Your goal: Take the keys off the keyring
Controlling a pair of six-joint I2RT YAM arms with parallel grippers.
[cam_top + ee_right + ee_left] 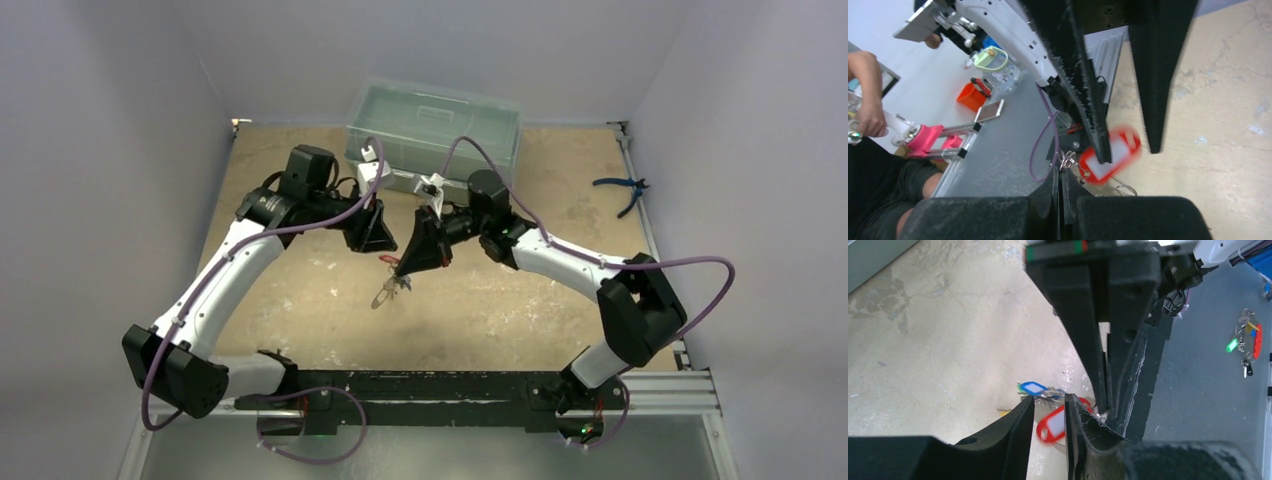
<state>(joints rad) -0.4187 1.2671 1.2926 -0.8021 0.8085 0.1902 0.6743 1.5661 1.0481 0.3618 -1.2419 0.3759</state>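
**Right claw clamped on the keyring, left claw parted just short of the red tag**

My right gripper (1060, 176) is clenched on the keyring (1066, 161), holding it up over the table (500, 300), and the keys (388, 290) hang just below the keyring. The red-tagged key (1110, 152) sticks out beside the keyring, its long axis slanting away from the ring. It lies just beyond the fingertips of my left gripper (1049, 401), whose jaws are parted and grip nothing. The tag is blurred, so I cannot tell whether it touches a finger. The blue-tagged key (1033, 387) hangs near the keyring, outside my left jaws. My left is the free claw nearest the keyring, so I judge it should close across the red tag and draw it away from the keyring.
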